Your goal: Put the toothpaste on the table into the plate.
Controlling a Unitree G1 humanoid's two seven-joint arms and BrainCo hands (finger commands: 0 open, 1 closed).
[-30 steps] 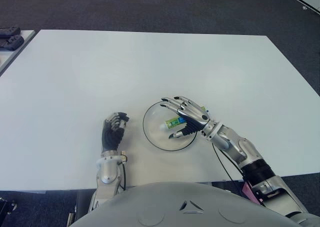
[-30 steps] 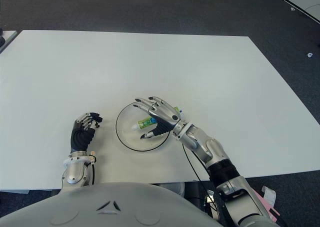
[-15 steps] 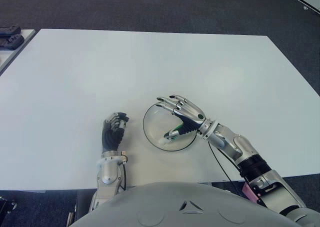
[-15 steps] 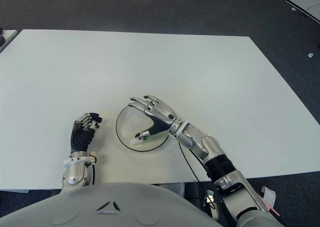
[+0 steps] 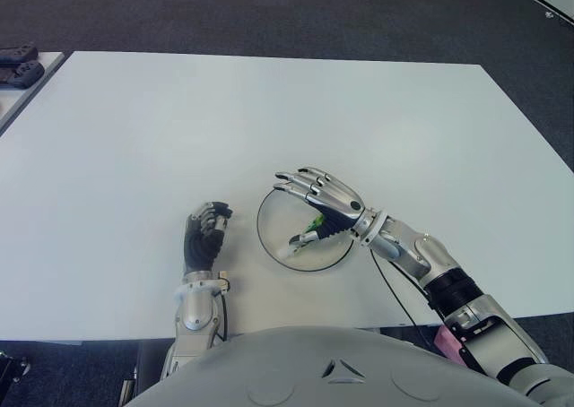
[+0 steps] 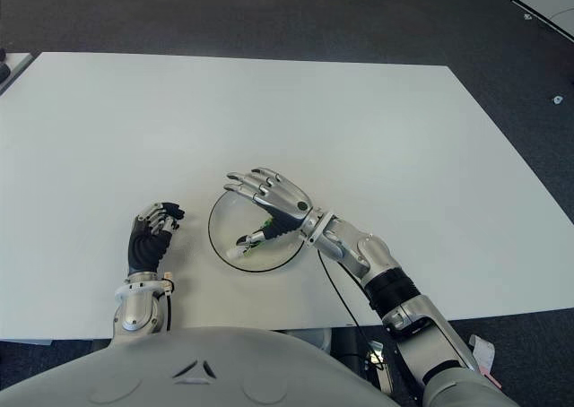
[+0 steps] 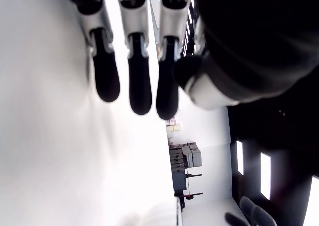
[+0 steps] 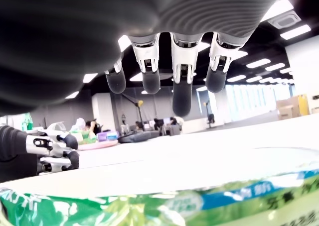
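Note:
The toothpaste tube (image 5: 302, 238), green and white with a white cap, lies inside the clear round plate (image 5: 272, 212) near the table's front edge. Its cap points toward the plate's near left rim. My right hand (image 5: 298, 208) hovers just over the plate and the tube, fingers spread, holding nothing. In the right wrist view the fingers (image 8: 181, 89) stretch out above the tube (image 8: 199, 206). My left hand (image 5: 205, 231) shows on the white table (image 5: 179, 138) to the left of the plate, fingers curled and empty.
The white table stretches wide beyond and to both sides of the plate. Dark objects (image 5: 18, 62) sit on a separate surface at the far left. A thin black cable (image 5: 393, 292) runs beneath my right forearm to the front edge.
My right hand has let go of the tube, which dropped from between its fingers into the plate. The hand has opened and shifted a little left. The left hand has not moved.

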